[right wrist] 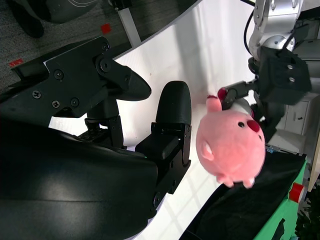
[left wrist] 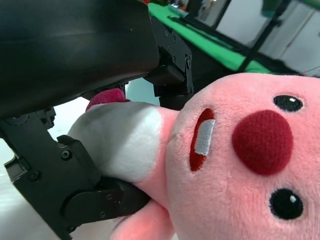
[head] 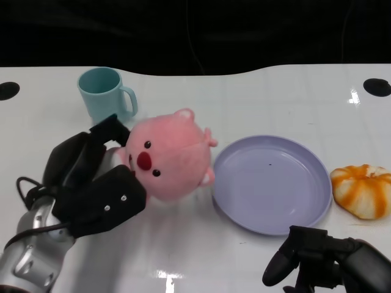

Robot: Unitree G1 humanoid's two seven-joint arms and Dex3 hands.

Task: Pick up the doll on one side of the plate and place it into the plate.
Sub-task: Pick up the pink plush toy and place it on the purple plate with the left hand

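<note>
A round pink plush doll (head: pixel 168 156) with a red nose is held above the white table just left of the lavender plate (head: pixel 272 183), nearly touching its rim. My left hand (head: pixel 91 177) grips the doll from its left side, fingers above and below its white belly (left wrist: pixel 117 142). The doll (left wrist: pixel 240 165) fills the left wrist view, and the right wrist view shows the doll (right wrist: pixel 231 147) held by the left hand (right wrist: pixel 272 82). My right hand (head: pixel 324 262) sits low at the near edge, in front of the plate, fingers apart and holding nothing (right wrist: pixel 172 125).
A teal mug (head: pixel 104 93) stands behind the doll at the back left. An orange-and-white striped plush (head: pixel 361 190) lies right of the plate. Black marks (head: pixel 377 86) sit at the table's far corners.
</note>
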